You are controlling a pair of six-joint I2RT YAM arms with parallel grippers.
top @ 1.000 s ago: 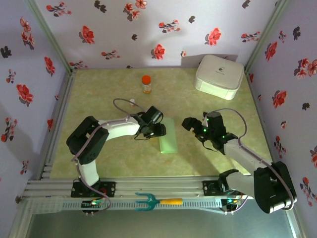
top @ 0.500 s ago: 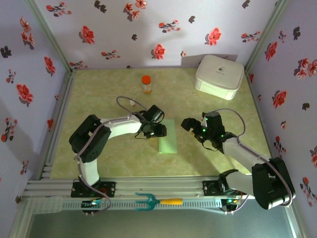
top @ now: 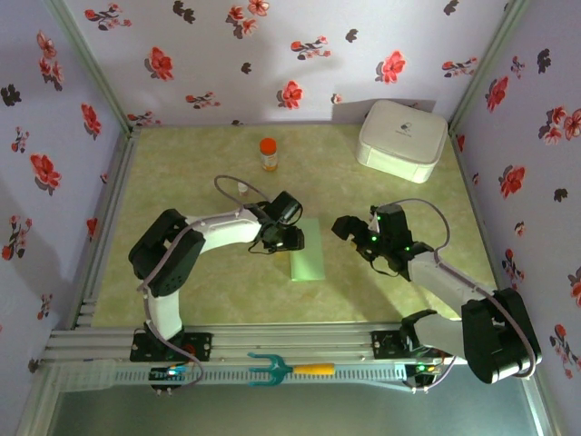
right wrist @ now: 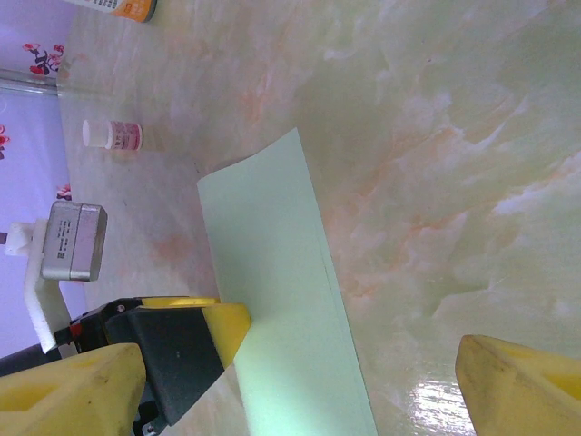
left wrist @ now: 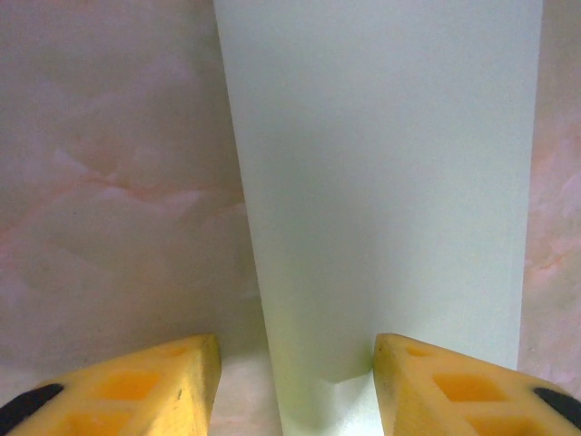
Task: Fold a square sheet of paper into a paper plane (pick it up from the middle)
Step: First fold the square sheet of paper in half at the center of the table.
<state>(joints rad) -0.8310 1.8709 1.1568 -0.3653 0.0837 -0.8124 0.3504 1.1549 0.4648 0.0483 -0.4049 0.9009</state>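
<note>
The square sheet of paper [top: 307, 250] lies flat on the table as a narrow pale green strip, folded to half width. My left gripper [top: 289, 238] is low at the strip's left long edge, open. In the left wrist view, the paper [left wrist: 381, 182] runs up between the yellow fingers [left wrist: 172, 372], with one tip over the table and the other over the sheet. My right gripper [top: 349, 227] hovers just right of the strip, open wide. In its view, the paper [right wrist: 272, 263] passes under the gap and a left fingertip [right wrist: 229, 320] touches the sheet's edge.
A white rounded box [top: 402, 139] sits at the back right. An orange-capped bottle [top: 268, 153] and a small white vial [top: 242, 189] stand behind the left arm. A teal fork-shaped tool [top: 281, 369] lies on the front rail. Floral walls close in on both sides.
The left gripper has stayed at the paper's edge and its jaws have narrowed a touch. The paper and the right gripper have barely moved.
</note>
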